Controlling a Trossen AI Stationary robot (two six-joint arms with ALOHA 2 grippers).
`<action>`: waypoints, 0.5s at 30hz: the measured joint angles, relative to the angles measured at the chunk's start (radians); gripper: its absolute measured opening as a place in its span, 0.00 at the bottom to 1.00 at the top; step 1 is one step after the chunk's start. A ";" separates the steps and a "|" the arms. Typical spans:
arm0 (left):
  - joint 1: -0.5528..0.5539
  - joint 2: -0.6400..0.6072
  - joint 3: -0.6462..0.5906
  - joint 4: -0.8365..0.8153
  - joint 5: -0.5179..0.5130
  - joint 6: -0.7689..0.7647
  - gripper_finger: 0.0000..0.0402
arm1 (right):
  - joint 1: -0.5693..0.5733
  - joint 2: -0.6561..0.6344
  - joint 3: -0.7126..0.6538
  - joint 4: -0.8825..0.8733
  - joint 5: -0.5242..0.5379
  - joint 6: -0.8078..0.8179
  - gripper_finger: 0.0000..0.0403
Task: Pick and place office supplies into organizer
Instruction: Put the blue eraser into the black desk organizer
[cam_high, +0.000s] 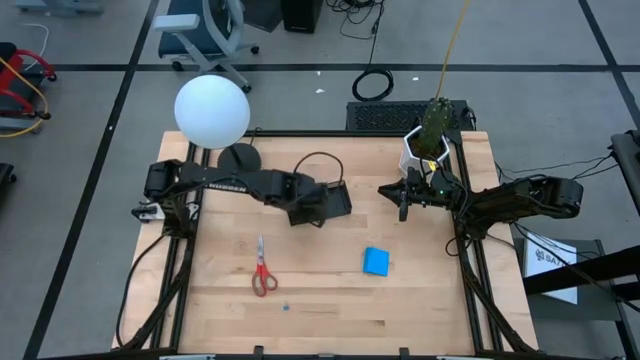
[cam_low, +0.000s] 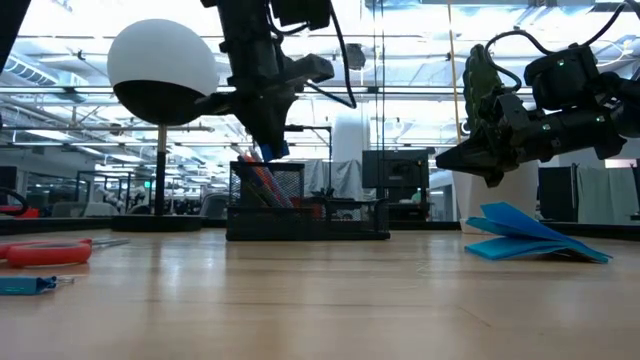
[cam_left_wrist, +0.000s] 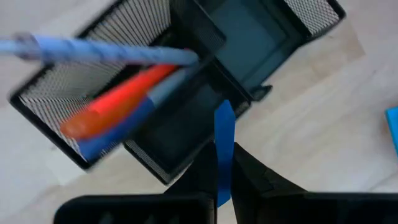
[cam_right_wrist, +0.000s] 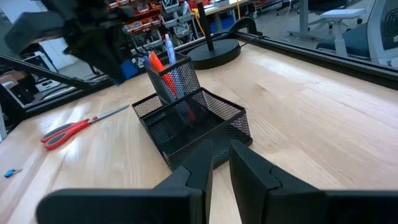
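The black mesh organizer stands mid-table, and its taller cup holds orange, blue and grey-purple pens. My left gripper hovers over that cup, shut on a thin, flat blue piece. My right gripper is slightly open and empty, and hangs to the right of the organizer. Lying flat on the table are the red-handled scissors, the blue notepad and the tiny blue binder clip. My left gripper pinches the thin, flat blue piece between its two fingers, coming from above and pointing down. The piece's lower end sticks out below the fingertips, lifted clear over the organizer's pen cup. Which part of its length is gripped is hidden by the fingers.
A white hexagonal plant pot stands at the far right, close behind my right gripper. A lamp with a white globe and a round black base stands at the far left. Bare wood lies toward the near edge.
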 joint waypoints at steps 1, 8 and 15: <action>0.010 0.000 0.000 0.000 0.001 0.015 0.04 | 0.000 0.000 0.000 0.000 0.000 0.000 0.12; 0.054 0.000 0.000 -0.001 0.024 0.097 0.04 | 0.000 0.000 0.000 0.000 0.000 0.000 0.12; 0.068 0.000 0.000 -0.005 0.020 0.111 0.16 | 0.000 0.000 0.000 0.000 0.000 0.000 0.12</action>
